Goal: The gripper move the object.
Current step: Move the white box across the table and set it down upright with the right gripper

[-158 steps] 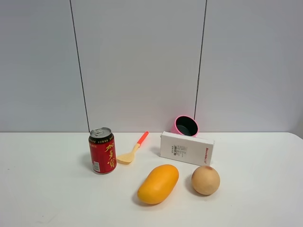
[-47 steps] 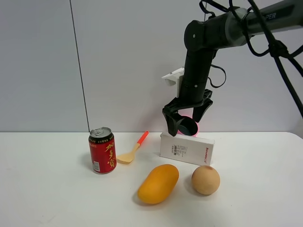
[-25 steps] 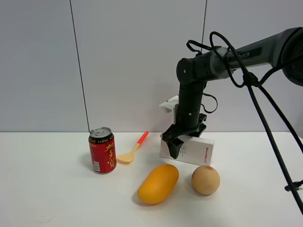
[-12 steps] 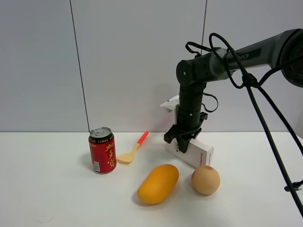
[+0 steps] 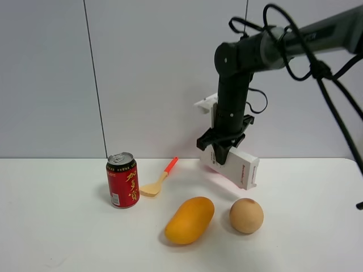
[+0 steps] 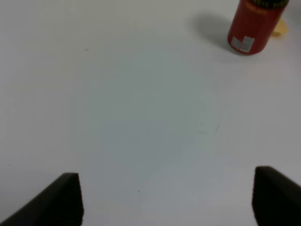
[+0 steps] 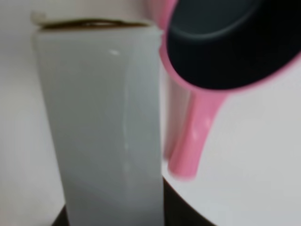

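The white box [image 5: 243,170] is gripped at its raised end by the right end effector [image 5: 222,154], whose fingers are closed on it. It is held tilted over the tabletop [image 5: 68,232], behind the mango [image 5: 189,220]. The left end effector [image 6: 167,195] is spread wide, with nothing held.

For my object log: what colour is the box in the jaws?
The box is white with small red print; best seen in the exterior high view.
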